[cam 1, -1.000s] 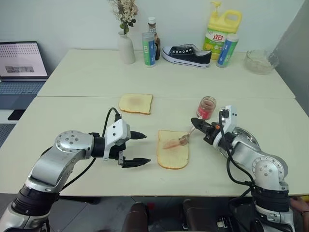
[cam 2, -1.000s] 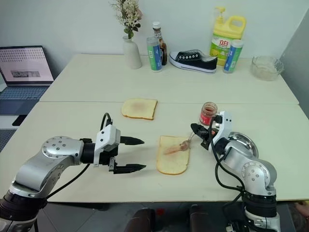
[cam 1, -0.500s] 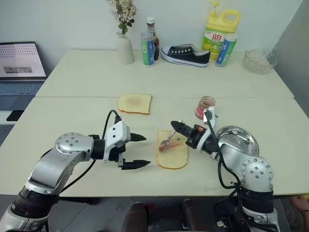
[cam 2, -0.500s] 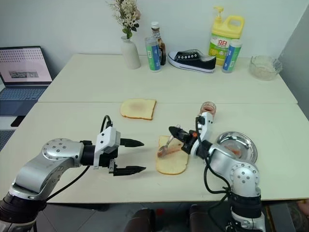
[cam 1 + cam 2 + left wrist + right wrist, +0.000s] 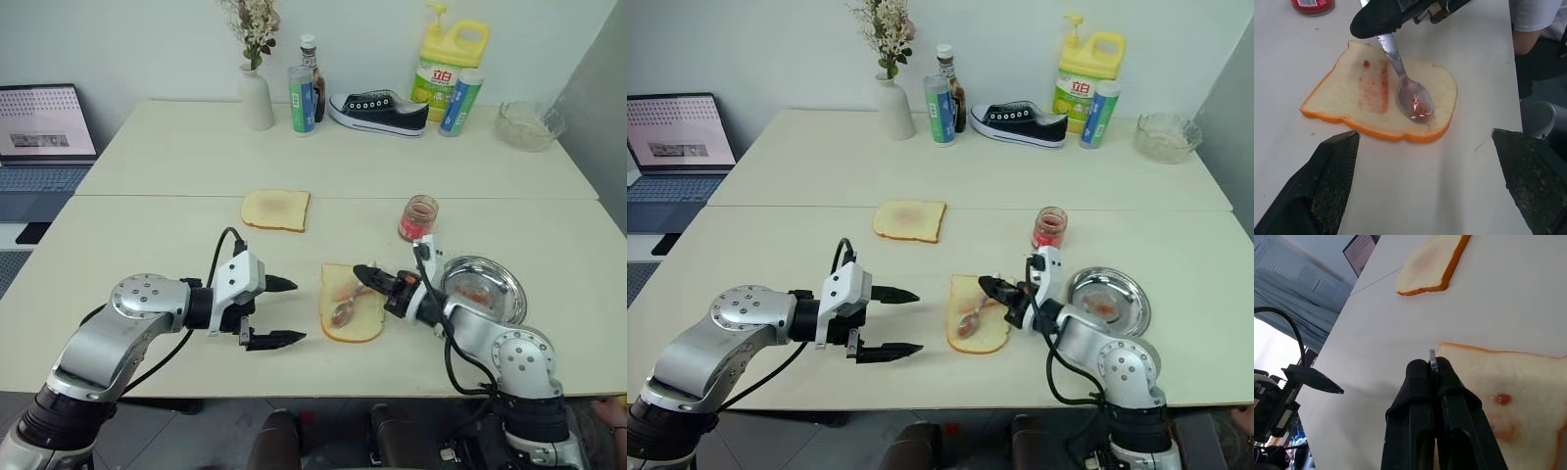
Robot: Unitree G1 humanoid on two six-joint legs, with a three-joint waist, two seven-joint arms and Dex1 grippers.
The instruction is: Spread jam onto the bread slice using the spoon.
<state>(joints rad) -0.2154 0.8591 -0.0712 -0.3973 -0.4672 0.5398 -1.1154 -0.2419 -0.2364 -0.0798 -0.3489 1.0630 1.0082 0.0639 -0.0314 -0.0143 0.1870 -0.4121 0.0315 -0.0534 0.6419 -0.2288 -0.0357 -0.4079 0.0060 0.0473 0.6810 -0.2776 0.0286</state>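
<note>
Two eye views: right gripper (image 5: pixel 367 275) now farther in over bread slice (image 5: pixel 351 315) than a second ago, pinching spoon (image 5: pixel 345 309), bowl resting on bread; spreading underway.
Left wrist: left gripper (image 5: pixel 283 311) spread wide, idle; faint jam (image 5: pixel 1375 87) streak, thin coverage.
Right wrist: spoon bowl hidden behind pressed fingers.
Jar (image 5: pixel 418 217): fill level unclear.

Shiny metal spoon (image 5: pixel 1409 88), matt porous bread slice (image 5: pixel 1342 93).
</note>
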